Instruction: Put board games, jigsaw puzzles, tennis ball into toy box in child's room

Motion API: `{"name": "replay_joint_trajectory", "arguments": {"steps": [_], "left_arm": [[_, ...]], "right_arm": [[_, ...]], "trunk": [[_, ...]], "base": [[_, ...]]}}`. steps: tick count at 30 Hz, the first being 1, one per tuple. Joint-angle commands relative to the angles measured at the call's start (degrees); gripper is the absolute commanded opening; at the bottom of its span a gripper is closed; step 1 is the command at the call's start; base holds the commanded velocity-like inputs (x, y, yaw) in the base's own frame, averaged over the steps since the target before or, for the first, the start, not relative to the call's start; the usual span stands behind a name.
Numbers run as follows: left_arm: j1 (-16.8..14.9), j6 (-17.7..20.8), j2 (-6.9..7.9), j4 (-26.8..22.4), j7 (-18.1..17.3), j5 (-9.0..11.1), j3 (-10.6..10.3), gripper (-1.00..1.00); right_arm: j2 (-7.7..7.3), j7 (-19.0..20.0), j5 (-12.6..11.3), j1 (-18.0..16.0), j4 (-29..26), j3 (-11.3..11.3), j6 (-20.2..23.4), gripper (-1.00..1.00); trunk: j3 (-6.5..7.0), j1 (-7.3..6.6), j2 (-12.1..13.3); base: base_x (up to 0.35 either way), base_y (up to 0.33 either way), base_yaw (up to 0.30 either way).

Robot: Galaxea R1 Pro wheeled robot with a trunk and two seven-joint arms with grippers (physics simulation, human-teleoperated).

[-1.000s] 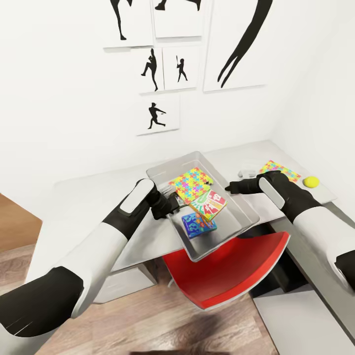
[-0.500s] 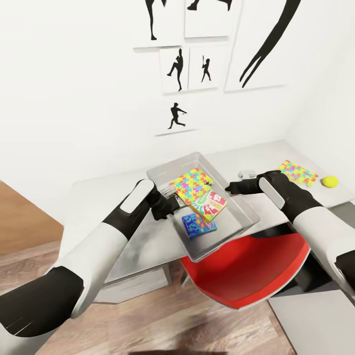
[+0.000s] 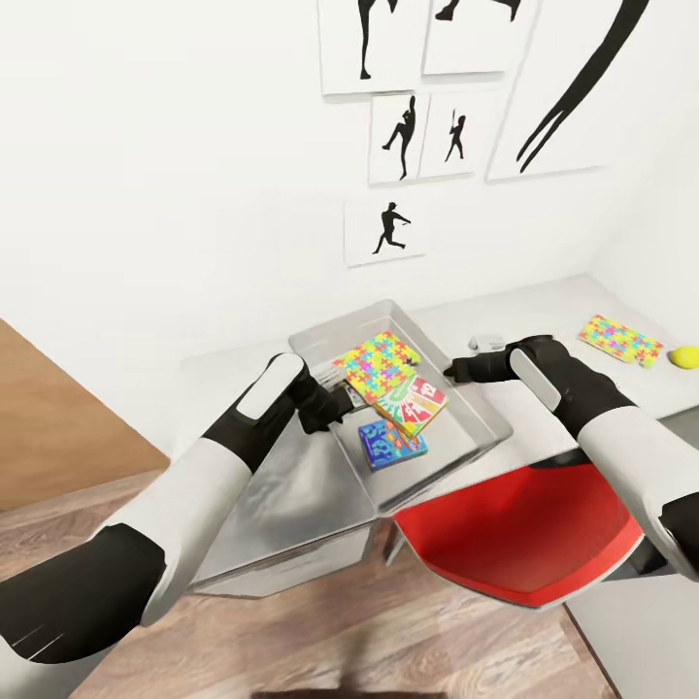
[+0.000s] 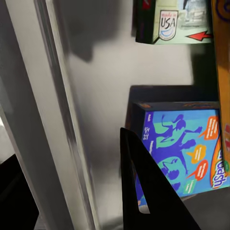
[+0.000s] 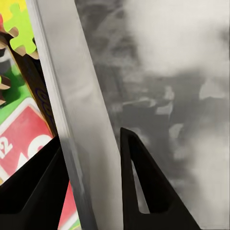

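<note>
Both my grippers hold the light grey toy box [image 3: 456, 442] by opposite rims, over the table's [image 3: 544, 303] front edge. My left gripper [image 3: 335, 403] is shut on the near-left rim [image 4: 57, 120], my right gripper [image 3: 456, 370] on the right rim [image 5: 72, 120]. Inside lie a jigsaw puzzle [image 3: 377, 361], a red and green board game [image 3: 419, 403] and a blue board game [image 3: 390, 442], the blue one [image 4: 187, 153] close to my left finger [image 4: 143, 196]. Another jigsaw puzzle [image 3: 621, 340] and the tennis ball [image 3: 685, 357] rest on the table at far right.
A red chair [image 3: 524, 539] stands under the table's front edge, below the box and my right arm. A small grey object [image 3: 485, 342] sits on the table by my right gripper. Black silhouette pictures [image 3: 386, 231] hang on the white wall; wood-plank floor lies below.
The whole view has swung left: table, chair, pictures, puzzle and ball have slid right in the picture. The arms and the held toy box keep their place in view.
</note>
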Motion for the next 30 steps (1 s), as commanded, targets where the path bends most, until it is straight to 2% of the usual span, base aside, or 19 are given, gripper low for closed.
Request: {"name": "replay_joint_trajectory", "arguments": {"steps": [1, 23, 30], "left_arm": [[-0.08, -0.13, 0.00, -0.91, 0.61, 2.31, -0.95, -1.00], [-0.15, -0.13, 0.00, -0.91, 0.52, 2.60, -0.95, -1.00], [-0.10, -0.16, 0.00, -1.12, 0.52, 3.00, -0.95, -1.00]], "right_arm": [[-0.04, 0.36, -0.11, -0.07, 0.02, 0.46, 0.71, -1.00], [0.13, 0.36, -0.13, -0.07, 0.02, 0.49, 0.73, -1.00], [0.14, 0.36, -0.13, -0.07, 0.02, 0.49, 0.71, -1.00]], "trunk": [[-0.09, 0.02, -0.12], [-0.09, 0.02, -0.12], [-0.09, 0.02, -0.12]], "base": [[0.000, 0.310, 0.000], [-0.033, 0.310, 0.000], [-0.057, 0.161, 0.000]]}}
